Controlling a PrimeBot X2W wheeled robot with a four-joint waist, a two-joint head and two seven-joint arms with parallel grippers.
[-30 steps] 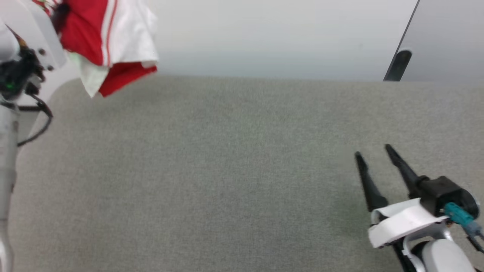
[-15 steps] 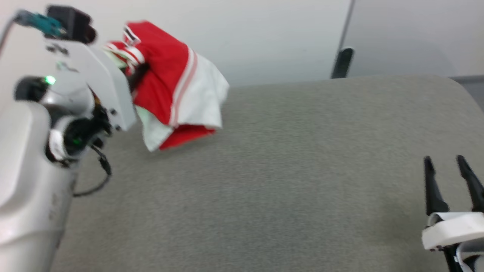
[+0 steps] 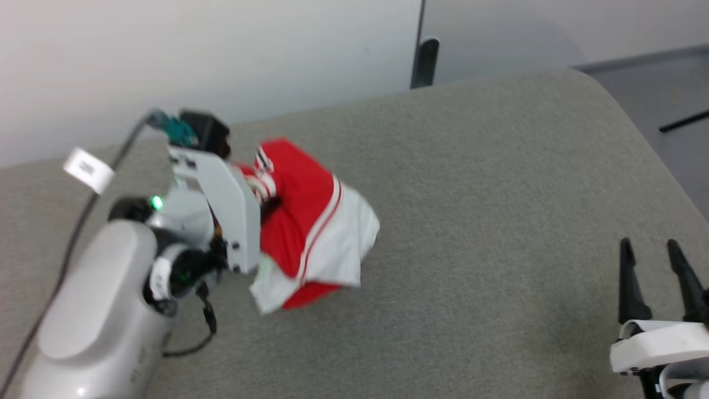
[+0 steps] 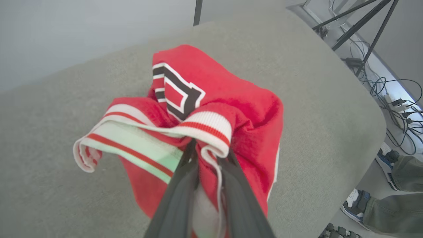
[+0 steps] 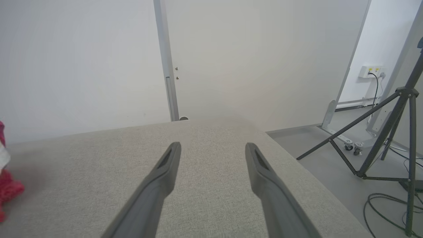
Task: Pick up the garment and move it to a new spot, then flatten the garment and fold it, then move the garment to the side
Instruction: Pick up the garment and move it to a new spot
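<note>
Two fingers of the left gripper (image 4: 206,150) are pinched onto the striped ribbed trim of the garment (image 4: 238,102). It hangs bunched from them over the left-middle of the grey surface (image 3: 498,221); whether its lowest folds touch the surface I cannot tell. The right gripper (image 3: 649,246) hovers well apart near the right edge, fingers spread and empty. The jersey looks light, soft and limp, so it will likely sag and crumple wherever unsupported. The thicker trim and shoulder seams seem the surest holds for spreading it.
</note>
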